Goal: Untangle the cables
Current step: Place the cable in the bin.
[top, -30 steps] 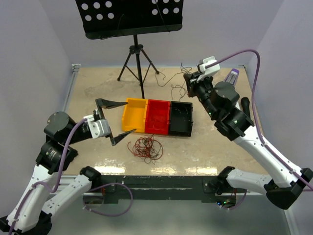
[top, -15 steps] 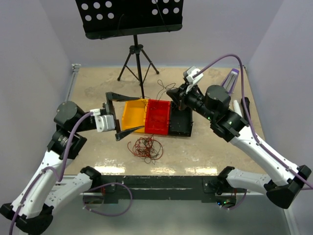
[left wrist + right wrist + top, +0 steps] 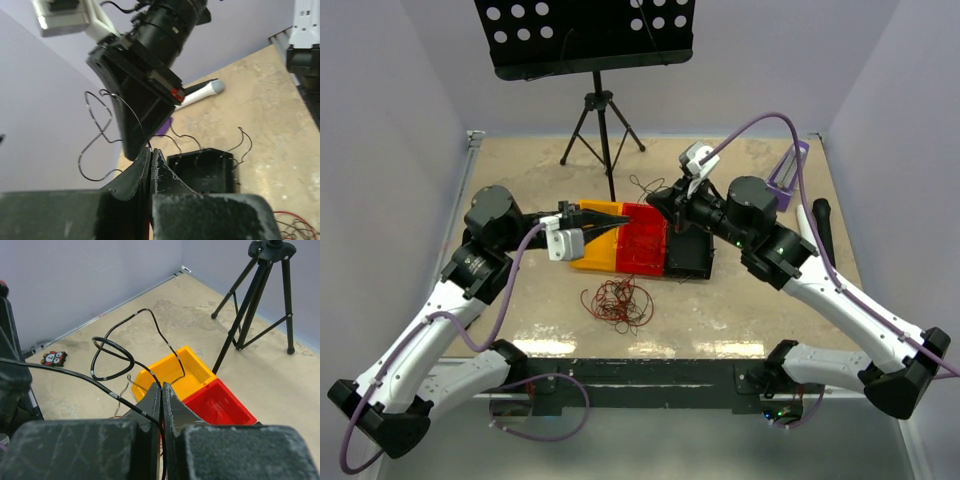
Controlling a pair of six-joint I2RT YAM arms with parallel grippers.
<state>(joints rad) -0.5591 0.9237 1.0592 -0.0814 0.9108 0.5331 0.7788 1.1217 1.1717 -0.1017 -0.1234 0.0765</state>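
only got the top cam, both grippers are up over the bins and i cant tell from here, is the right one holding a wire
Observer: Yes. In its wrist view the right gripper is shut on a thin black wire that loops out ahead of it.
Operator: and the left
Observer: The left gripper is shut too, and in its wrist view that wire seems to run into its fingertips.
Operator: anything in the black bin
Observer: The left wrist view shows curly black wires sticking up out of the black bin.
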